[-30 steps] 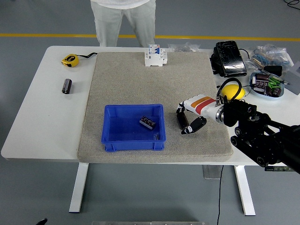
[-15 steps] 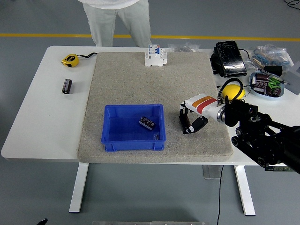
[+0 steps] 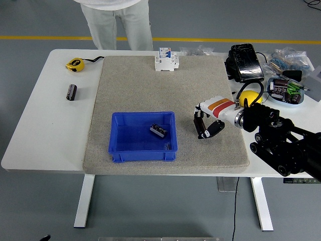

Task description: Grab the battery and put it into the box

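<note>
A: Where is the right hand (image 3: 206,125) at this moment?

B: It hovers low over the grey mat (image 3: 140,85), close to the table's near edge, fingers (image 3: 200,131) loosely curled downward and clamped on a dark battery

A: And the other battery?

B: To the hand's left, lying tilted on the floor of the blue box (image 3: 120,146). The dark little cylinder is that battery (image 3: 158,130), and it looks as though the held one is still to be dropped, with the hand standing just beside the box and clear of its wall

A: Anything else close by?

B: A yellow round thing (image 3: 251,98) sits just behind the wrist, off the mat. Further back on that side there is a black case (image 3: 246,62) and a dish of small parts (image 3: 286,90)

A: And farther off?

B: Beyond the hand, at the mat's far edge, a white breaker (image 3: 166,60) stands upright. Far to the left, on bare table (image 3: 35,125), lie a third dark cylinder (image 3: 71,92) and a yellow tape measure (image 3: 75,64), well out of the hand's way. A person (image 3: 116,20) stands at the far side, hands out of sight. No left arm shows
</note>
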